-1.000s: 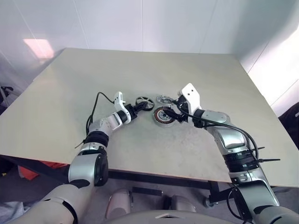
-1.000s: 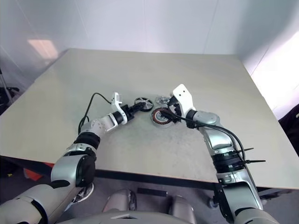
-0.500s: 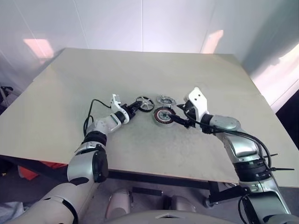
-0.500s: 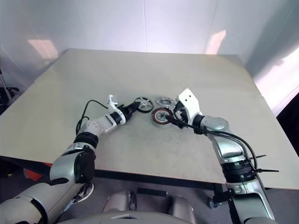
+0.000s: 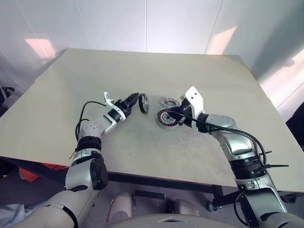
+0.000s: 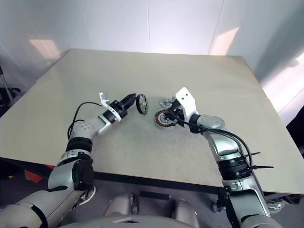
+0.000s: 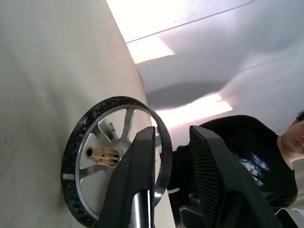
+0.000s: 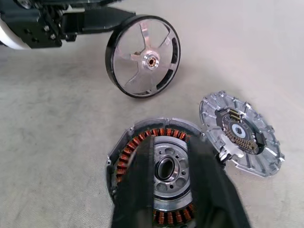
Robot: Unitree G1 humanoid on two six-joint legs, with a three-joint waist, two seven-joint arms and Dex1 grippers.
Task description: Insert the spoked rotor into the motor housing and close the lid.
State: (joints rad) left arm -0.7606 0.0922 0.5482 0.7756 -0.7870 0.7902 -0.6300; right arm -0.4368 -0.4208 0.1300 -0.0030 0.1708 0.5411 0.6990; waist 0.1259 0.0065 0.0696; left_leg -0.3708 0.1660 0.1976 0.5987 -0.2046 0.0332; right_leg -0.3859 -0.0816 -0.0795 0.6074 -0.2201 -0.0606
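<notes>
Copper-coloured windings are seen from the head camera as a ring inside the motor housing [image 5: 166,117], a short round cup with a grey outside that lies flat on the pale, matt table [image 5: 142,152]. Nothing is held in the cup except its own windings and a metal centre hub. Just behind the housing and slightly to its right the lid [image 5: 167,101], a flat silvery disc, is laid on the table. To the left of the housing the spoked rotor [image 5: 143,103] is held on edge, clear of the table, by the left gripper [image 5: 134,99], whose black fingers are closed on its rim. The right gripper [image 5: 174,114] is placed at the housing's right edge.

In the left wrist view the rotor [image 7: 116,159] is shown as a thin dark rim with bright flat spokes running to a brass-coloured hub, and its rim is pinched between the two ribbed black fingers [image 7: 135,175]. A person in a dark printed shirt is seen beyond it.

In the right wrist view the right gripper's fingers [image 8: 142,183] are drawn narrow, with a small gap, over the open housing [image 8: 142,147]; whether anything is gripped cannot be told. The lid [image 8: 240,134], finned around a dark centre, is seen almost touching the housing's rim, and the rotor [image 8: 143,55] is held well apart from it.
</notes>
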